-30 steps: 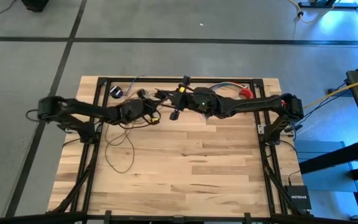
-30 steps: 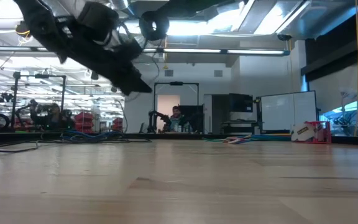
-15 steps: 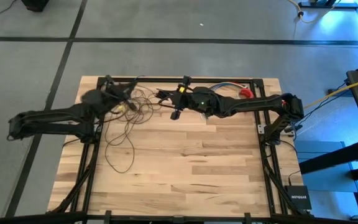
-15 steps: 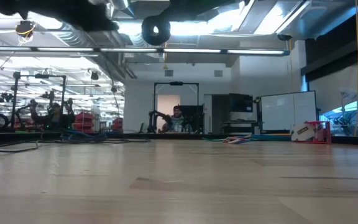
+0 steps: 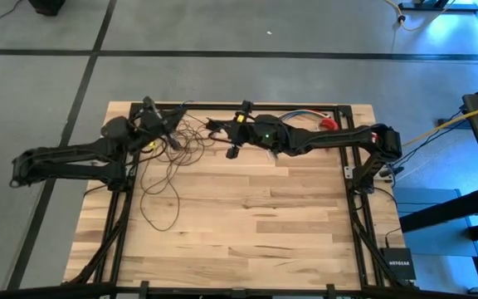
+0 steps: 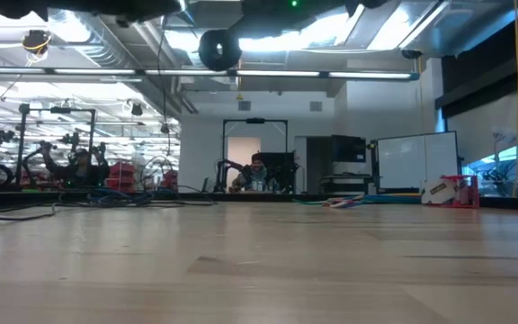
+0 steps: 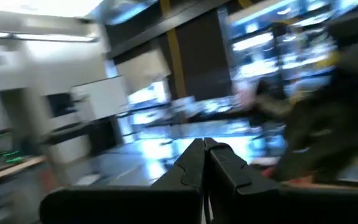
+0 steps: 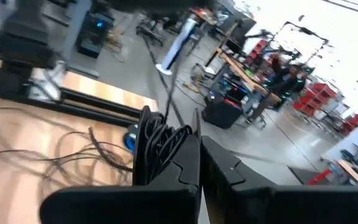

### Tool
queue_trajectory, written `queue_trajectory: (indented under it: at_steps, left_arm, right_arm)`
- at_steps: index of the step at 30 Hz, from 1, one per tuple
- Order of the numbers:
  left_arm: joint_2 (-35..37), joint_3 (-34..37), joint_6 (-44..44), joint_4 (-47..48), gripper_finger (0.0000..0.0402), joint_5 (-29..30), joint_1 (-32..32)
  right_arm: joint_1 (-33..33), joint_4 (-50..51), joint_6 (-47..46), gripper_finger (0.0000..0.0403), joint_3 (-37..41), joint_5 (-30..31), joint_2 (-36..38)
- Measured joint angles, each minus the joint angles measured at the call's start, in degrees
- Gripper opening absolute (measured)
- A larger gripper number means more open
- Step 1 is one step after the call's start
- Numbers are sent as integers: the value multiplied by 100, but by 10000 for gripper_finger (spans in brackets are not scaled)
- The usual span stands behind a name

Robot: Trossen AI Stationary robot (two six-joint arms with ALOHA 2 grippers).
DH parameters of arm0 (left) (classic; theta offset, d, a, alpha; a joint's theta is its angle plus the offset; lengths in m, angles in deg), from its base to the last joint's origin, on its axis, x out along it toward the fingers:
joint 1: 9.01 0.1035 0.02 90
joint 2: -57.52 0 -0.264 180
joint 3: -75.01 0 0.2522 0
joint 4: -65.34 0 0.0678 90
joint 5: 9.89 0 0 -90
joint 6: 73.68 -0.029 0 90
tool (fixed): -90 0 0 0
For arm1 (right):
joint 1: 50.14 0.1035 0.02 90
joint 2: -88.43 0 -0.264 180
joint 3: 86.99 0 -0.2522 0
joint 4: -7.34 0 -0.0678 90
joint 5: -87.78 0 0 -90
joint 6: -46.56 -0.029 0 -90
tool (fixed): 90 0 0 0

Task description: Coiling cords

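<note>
Right gripper [image 8: 197, 146] clamps my partial coil of thin dark cords [image 8: 157, 146]; left gripper [image 7: 204, 149] closed on a strand of cord; loose loops remain on wooden table [image 5: 247, 224].

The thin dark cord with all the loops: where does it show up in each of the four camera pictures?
High view: the cord sprawls over the table's left rear, under the left gripper.
Low view: a strand hangs down at upper left.
Left wrist view: a thin strand at the closed fingers, bottom centre.
Right wrist view: a coiled bunch in the right gripper, loose loops on the wood.
Shared landmark: the wooden table.
</note>
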Motion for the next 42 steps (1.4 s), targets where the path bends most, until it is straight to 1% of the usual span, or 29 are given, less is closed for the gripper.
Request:
queue_trajectory:
  at_steps: [1,3,6,12,15,17,23,26,31,33,37,40,42]
  left_arm:
    - [-69,-56,121,-27,2,-247,-29]
    - [-270,-116,233,-32,1,-538,-138]
    - [-662,-241,156,-109,2,-580,-353]
    - [-1541,-614,122,-422,3,-442,-600]
    - [-1900,-816,122,-378,3,-417,-743]
    - [-2100,-940,109,-391,3,-287,-842]
    - [-2472,-1020,-147,-386,4,171,-1131]
    - [-2572,-1022,-210,-420,4,227,-1203]
    - [-2649,-1031,-163,23,4,291,-1216]
    - [-2647,-1033,-142,302,4,496,-1225]
    - [-2634,-1037,-144,743,4,1105,-1263]
    - [-2609,-1037,-354,761,4,1645,-1303]
    - [-2596,-1031,-505,740,4,1902,-1333]
  right_arm:
    - [-33,-64,-8,5,-2,17,-32]
    - [-112,-98,-161,5,0,155,-38]
    - [-176,-176,-532,5,0,199,-44]
    - [-171,-274,-617,5,9,207,-69]
    - [-173,-291,-770,5,9,266,-80]
    - [-171,-317,-805,5,9,265,-80]
    - [-156,-371,-853,5,11,289,-80]
    - [-157,-440,-893,5,11,286,-80]
    - [-158,-484,-902,5,22,288,-89]
    - [-160,-490,-939,5,22,292,-95]
    - [-167,-499,-1018,5,22,308,-97]
    - [-171,-541,-1022,5,22,341,-97]
    - [-171,-572,-1030,5,22,344,-97]
